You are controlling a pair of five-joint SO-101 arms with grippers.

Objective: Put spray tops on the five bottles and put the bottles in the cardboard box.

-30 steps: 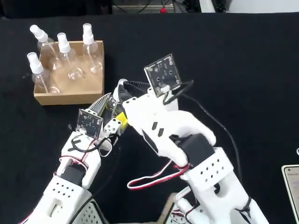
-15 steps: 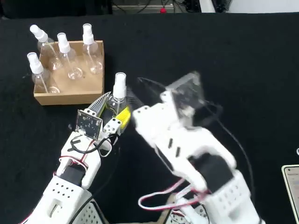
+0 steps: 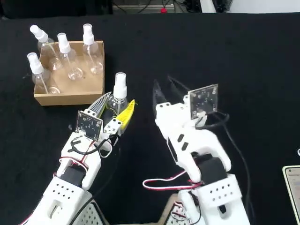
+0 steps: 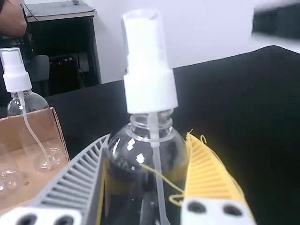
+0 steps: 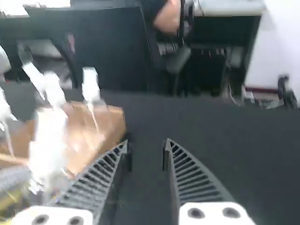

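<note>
Item 1: bottle, clear, white spray top fitted, held upright above the black table just beside the cardboard box, outside its right wall. Left claw grasped it, the grey and yellow fingers pressed against opposite sides of the body below the neck. Items 2 to 5: 4 capped bottles stood upright inside the box. Right claw was released, its 2 black fingers parted with nothing between them, held above the table near the gripped bottle but apart from it.
</note>
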